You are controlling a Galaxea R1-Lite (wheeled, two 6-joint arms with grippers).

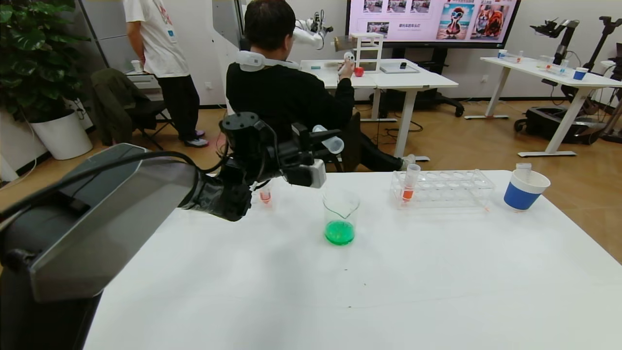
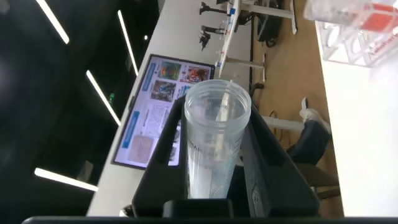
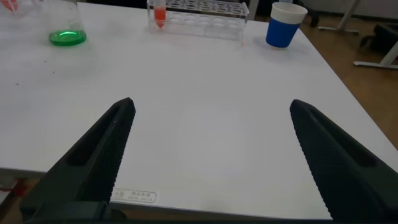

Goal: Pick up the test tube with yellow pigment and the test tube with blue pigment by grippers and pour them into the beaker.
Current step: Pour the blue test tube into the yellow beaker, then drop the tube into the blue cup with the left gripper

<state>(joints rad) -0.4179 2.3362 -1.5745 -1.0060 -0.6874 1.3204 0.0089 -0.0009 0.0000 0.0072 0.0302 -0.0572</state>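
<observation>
My left gripper (image 1: 323, 138) is shut on a clear, empty test tube (image 1: 330, 142), held tilted near level, above and behind the beaker, mouth pointing right. The left wrist view shows the same tube (image 2: 214, 143) empty between the black fingers (image 2: 267, 162). The glass beaker (image 1: 341, 209) stands mid-table with green liquid at its bottom; it also shows in the right wrist view (image 3: 67, 28). No tube with yellow or blue liquid is in view. My right gripper (image 3: 211, 106) is open and empty, low over the table's near edge, out of the head view.
A clear tube rack (image 1: 444, 188) right of the beaker holds one orange-red tube (image 1: 409, 183). Another orange-red tube (image 1: 265, 195) stands behind my left arm. A blue-and-white paper cup (image 1: 525, 189) stands at the far right. A seated person is beyond the table.
</observation>
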